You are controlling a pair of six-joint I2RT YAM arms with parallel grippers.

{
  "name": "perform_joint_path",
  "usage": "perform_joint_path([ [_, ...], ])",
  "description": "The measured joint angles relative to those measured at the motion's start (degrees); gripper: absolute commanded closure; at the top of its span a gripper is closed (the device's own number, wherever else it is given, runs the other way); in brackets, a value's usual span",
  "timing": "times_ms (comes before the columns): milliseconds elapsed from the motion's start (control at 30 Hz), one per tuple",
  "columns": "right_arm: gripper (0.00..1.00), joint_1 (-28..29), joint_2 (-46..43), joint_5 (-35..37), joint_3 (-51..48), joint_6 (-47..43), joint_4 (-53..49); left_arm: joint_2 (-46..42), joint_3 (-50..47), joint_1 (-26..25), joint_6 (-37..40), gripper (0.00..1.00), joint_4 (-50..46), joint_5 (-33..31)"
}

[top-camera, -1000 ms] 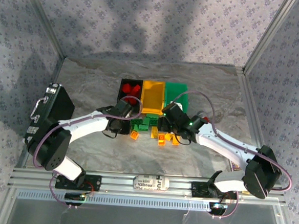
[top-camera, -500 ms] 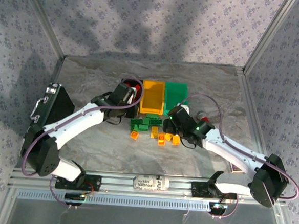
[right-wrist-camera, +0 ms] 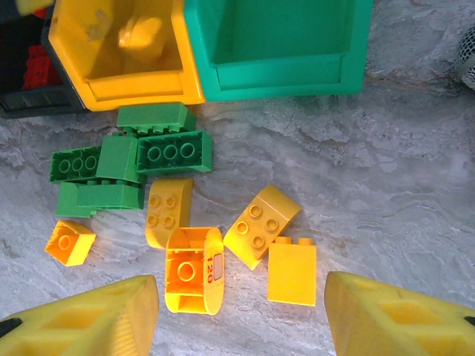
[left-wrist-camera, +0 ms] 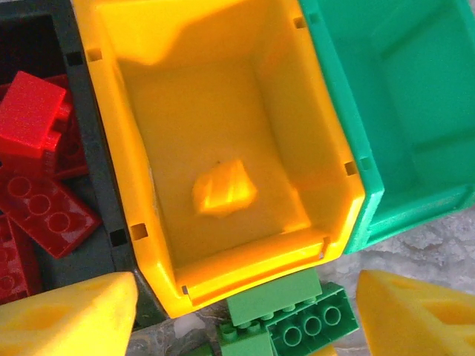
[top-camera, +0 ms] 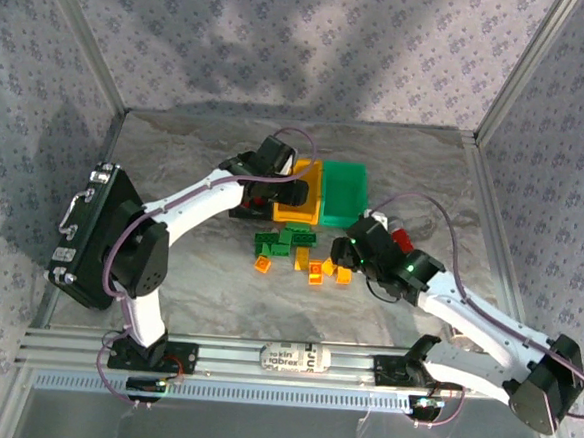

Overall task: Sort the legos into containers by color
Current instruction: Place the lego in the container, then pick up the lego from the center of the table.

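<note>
Looking down from the top camera, I see a grey marbled tabletop point(top-camera: 196, 162) fenced by aluminium posts point(top-camera: 82, 29) and pale patterned cloth walls point(top-camera: 285, 38). A black case point(top-camera: 95, 235) with metal latches lies well to the left of the yellow bin point(top-camera: 298, 207).

I count three bins in a row. The black bin point(left-wrist-camera: 82, 111) touches the yellow bin's left wall and the green bin point(top-camera: 344, 188) touches its right wall.

In the right wrist view, just in front of the yellow bin, I count five yellow bricks point(right-wrist-camera: 260, 225) loose on the table. About five green bricks point(right-wrist-camera: 174, 152) are clustered between them and the bin's front wall; they overlap, so I cannot be sure of that number.

The left wrist view looks straight into the bins, which the top camera cannot fully do because the arm covers part of them. One yellow brick point(left-wrist-camera: 223, 189) lies on the yellow bin's floor. At least three red bricks point(left-wrist-camera: 33, 111) sit in the black bin. The green bin's floor is bare.

The left gripper point(left-wrist-camera: 245, 319) hangs over the yellow bin's front lip, fingers spread wide with nothing between them. The right gripper point(right-wrist-camera: 241, 319) hovers above the loose yellow bricks in front of the yellow bin, its jaws also apart and empty.
</note>
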Motion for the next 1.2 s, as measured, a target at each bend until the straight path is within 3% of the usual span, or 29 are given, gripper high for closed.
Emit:
perform_joint_path([
  [533, 0.36, -0.8, -1.5, 0.0, -3.7, 0.6, -0.3, -15.2, -22.1, -3.9, -1.6, 0.27, 2.5, -2.1],
  [800, 0.36, -0.9, 0.3, -0.2, -3.8, 0.6, 0.6, -15.6, -31.8, -6.9, -4.2, 0.30, 2.0, -2.1],
  [1200, 0.36, -0.9, 1.4, -0.6, -3.8, 1.0, 1.0, -12.2, -32.5, -8.4, -6.6, 0.38, 2.4, -1.6],
])
